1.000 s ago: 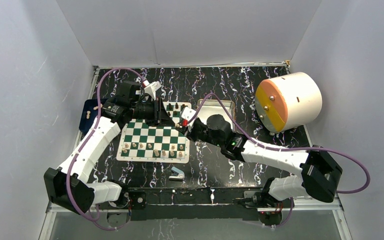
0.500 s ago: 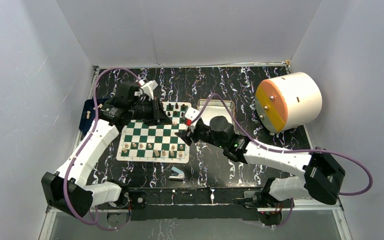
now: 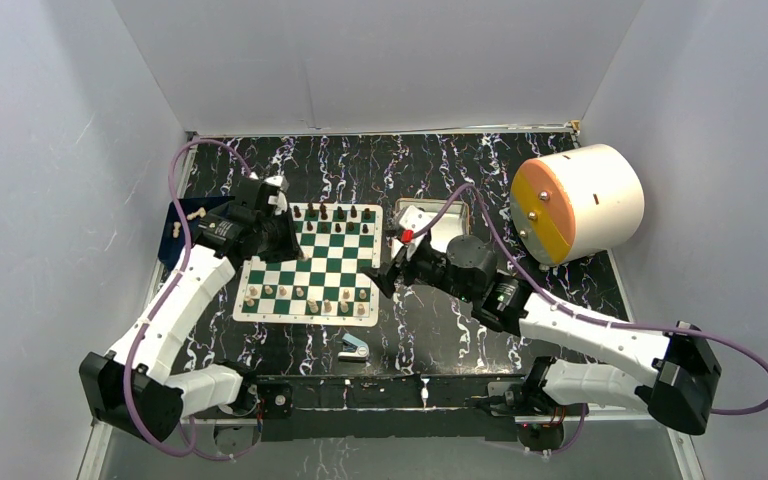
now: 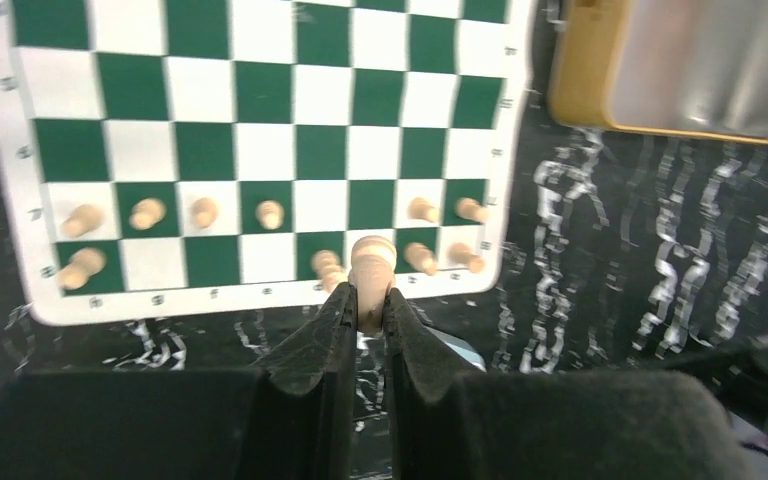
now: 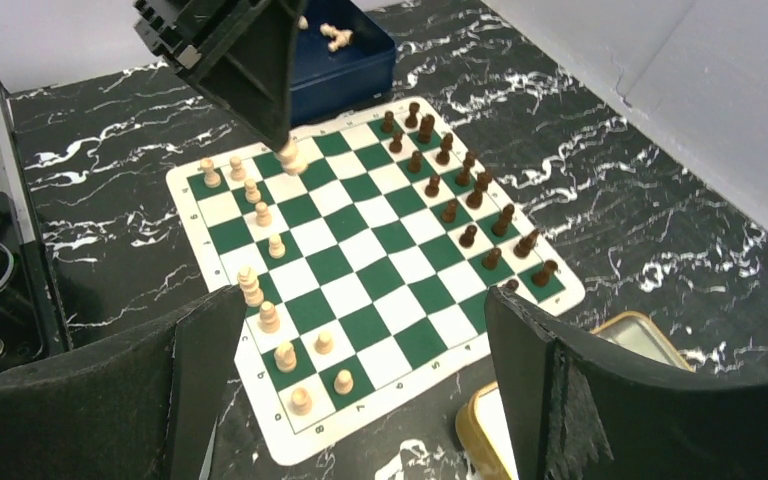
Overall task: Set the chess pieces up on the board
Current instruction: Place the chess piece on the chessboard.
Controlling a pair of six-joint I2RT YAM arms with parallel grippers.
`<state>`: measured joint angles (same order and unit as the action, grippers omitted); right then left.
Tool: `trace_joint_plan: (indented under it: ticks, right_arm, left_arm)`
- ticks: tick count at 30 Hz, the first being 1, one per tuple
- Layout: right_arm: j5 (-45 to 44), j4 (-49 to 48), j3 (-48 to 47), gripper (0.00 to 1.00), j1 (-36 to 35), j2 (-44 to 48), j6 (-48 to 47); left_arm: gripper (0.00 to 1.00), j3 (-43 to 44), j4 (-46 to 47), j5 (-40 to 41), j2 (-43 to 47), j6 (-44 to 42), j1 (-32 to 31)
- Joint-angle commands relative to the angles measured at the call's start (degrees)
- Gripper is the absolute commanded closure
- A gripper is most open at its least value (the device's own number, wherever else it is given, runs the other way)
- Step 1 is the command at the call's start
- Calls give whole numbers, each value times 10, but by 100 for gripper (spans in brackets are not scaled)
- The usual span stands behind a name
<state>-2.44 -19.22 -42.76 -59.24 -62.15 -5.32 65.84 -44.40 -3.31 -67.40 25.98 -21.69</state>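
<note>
Two arms are out over the black marbled counter [image 3: 460, 160], and we go to the left first. The left fingers [image 3: 283, 240] are pinched tight on a pale piece [image 4: 371, 255], gripping its upper half with the wider base poking out past the tips. From the top view we see that piece hanging over the middle of the board [image 3: 310, 268]. Whether its base touches the mat, we cannot tell.

Over to the right now: the right fingers [image 3: 385, 275] are spread wide and hold nothing. They are poised just off the board's right edge, between it and the silver tin [image 4: 700, 60].

On the board itself, we have the dark pieces [image 3: 338, 213] lined up in the two far rows. The pale pieces [image 3: 305, 298] stand upright in the two near rows, with gaps among them. A few more pale figurines [image 5: 338, 38] lie in the dark blue tray [image 5: 350, 75], just left of the board.

Near the counter's front edge sits a small blue-and-white stapler [image 3: 354, 347], apart from the board. At far right we spot a big white cylinder [image 3: 590, 190] on its side, its orange-and-yellow face turned towards the board.
</note>
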Motion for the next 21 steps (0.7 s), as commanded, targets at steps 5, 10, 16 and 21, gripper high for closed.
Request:
trace_joint_plan:
  ticks: [5, 10, 16, 21]
  right_arm:
    - [-49, 55, -18, 1, 0, 60, 74]
    - [-51, 63, 1, 1, 0, 91, 82]
    - [-57, 63, 8, 1, 1, 107, 80]
    - [-55, 85, -5, 1, 0, 96, 69]
  left_arm:
    - [99, -64, -19, 139, 20, 18, 15]
    - [100, -125, -18, 148, 14, 26, 25]
    - [100, -161, -4, 170, 18, 50, 46]
    - [100, -164, -1, 172, 22, 60, 92]
